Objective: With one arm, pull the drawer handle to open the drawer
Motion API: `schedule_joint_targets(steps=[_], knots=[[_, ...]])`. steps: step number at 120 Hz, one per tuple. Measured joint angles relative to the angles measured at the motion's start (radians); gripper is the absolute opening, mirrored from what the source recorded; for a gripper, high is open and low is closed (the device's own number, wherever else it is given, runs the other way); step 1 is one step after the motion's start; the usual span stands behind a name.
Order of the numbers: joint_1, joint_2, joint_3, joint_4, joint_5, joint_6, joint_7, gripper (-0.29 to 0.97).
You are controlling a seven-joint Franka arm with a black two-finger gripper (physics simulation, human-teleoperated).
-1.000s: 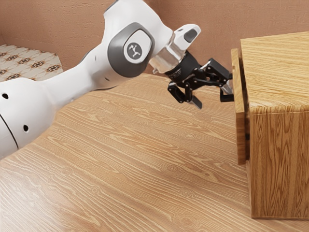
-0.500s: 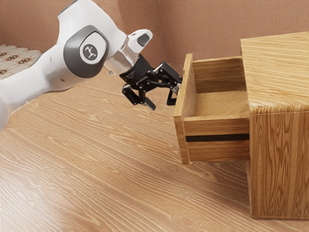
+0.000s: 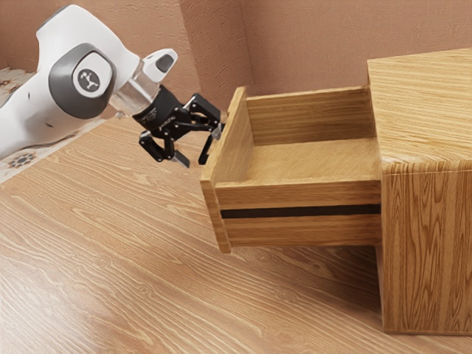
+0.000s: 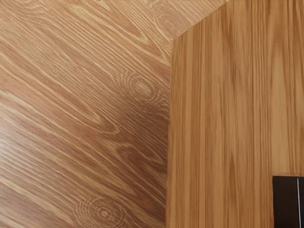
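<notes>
1. At the exterior view's left, a white jointed robot arm (image 3: 44,110) with a grey round joint cap reached in over a tabletop of light, swirling wood grain (image 3: 110,258).
2. At the end of that arm, the black two-finger gripper (image 3: 193,155) sat close against the outer face of the drawer's front panel, near its top edge. The handle was hidden behind that panel, so whether the pincer was clamped on it or standing loose could not be told.
3. Toward the middle, the light wooden drawer (image 3: 302,193) stood open, far out from its housing and reaching toward the exterior view's left. A thin black strip (image 3: 295,212) ran along its near side wall.
4. At the exterior view's right, the boxy wooden cabinet (image 3: 424,184) stood on the tabletop, with the drawer's rear end inside it.
5. Behind everything rose a plain terracotta wall (image 3: 332,37).
6. From the wrist camera, the drawer's front panel (image 4: 228,95) showed close up beside the tabletop (image 4: 71,118). A small black rectangular part (image 4: 287,202) lay against the panel; what it was could not be told.
</notes>
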State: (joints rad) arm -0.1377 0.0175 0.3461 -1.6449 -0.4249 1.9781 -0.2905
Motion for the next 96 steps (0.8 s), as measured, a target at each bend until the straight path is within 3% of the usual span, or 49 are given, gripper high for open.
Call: schedule_joint_targets(steps=[56,73,84,96], knots=[[-0.104,-0.034,0.13,-0.032,-0.034,-0.02,0.001,0.68],[-0.094,-0.08,0.154,-0.04,-0.033,-0.033,0.001,0.68],[-0.008,-0.123,0.166,-0.049,-0.022,-0.047,0.001,0.68],[0.004,-0.178,0.163,-0.034,0.053,-0.093,0.001,0.68]])
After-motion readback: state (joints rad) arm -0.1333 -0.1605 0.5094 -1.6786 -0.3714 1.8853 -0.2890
